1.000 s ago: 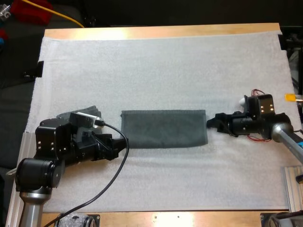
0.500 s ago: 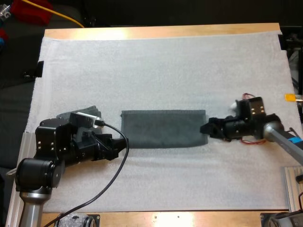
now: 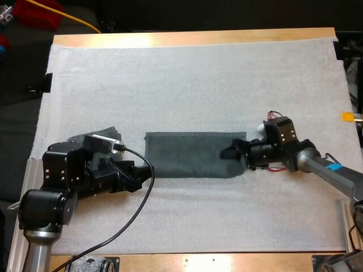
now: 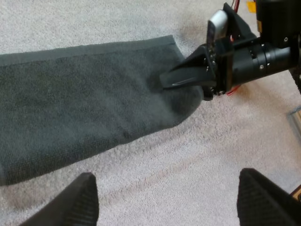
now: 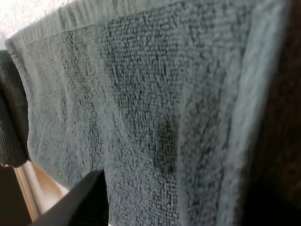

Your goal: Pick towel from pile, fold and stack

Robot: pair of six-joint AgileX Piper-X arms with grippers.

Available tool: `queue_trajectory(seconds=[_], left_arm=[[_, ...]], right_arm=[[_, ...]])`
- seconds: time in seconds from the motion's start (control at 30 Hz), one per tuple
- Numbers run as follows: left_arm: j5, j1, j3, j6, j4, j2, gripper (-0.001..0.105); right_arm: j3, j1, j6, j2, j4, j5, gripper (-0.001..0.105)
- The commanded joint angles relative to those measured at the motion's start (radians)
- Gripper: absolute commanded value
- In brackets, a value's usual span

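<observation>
Grey-green towel [image 3: 187, 162] now reached by the right pincer [image 3: 228, 153].

A wooden desk [image 3: 193, 38] is covered by a white mat [image 3: 193, 85], spread beneath and around the right end effector [image 3: 231, 154]; bare wood is seen far beyond it.

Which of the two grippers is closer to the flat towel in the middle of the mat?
Right. The right gripper is over the right end of the flat towel, on or just above the cloth. The left gripper sits just off its left end, clear of it.
</observation>
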Motion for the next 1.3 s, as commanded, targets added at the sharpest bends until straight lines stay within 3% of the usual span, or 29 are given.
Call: queue_trajectory(seconds=[0.0,0.1,0.27,0.33,0.53,0.7,0.87,1.07,1.27], left_arm=[[0.008,0.0,-0.007,-0.009,0.003,-0.003,0.06],[0.02,0.0,-0.007,-0.009,0.003,-0.003,0.06],[0.022,0.0,-0.007,-0.009,0.003,-0.003,0.06],[0.022,0.0,-0.007,-0.009,0.003,-0.003,0.06],[0.022,0.0,-0.007,-0.009,0.003,-0.003,0.06],[-0.009,0.0,-0.007,-0.009,0.003,-0.003,0.06],[-0.016,0.0,-0.007,-0.009,0.003,-0.003,0.06],[-0.036,0.0,0.002,-0.002,0.003,-0.003,0.06],[-0.041,0.0,0.022,-0.002,0.003,-0.003,0.06]], right_arm=[[0.005,0.004,0.008,0.009,0.003,-0.008,0.055],[0.005,0.004,0.009,0.009,0.008,-0.009,0.049],[0.005,0.004,0.006,0.004,0.008,-0.01,0.01],[0.005,0.004,-0.003,-0.004,0.008,-0.007,0.0],[0.005,0.004,-0.017,-0.086,0.051,0.029,0.001],[-0.008,0.004,-0.151,-0.174,0.252,0.174,0.001],[-0.065,0.004,-0.35,-0.25,0.558,0.446,0.001],[-0.162,0.004,-0.497,-0.287,0.804,0.773,0.001],[-0.231,0.004,-0.583,-0.287,0.944,0.961,0.001]])
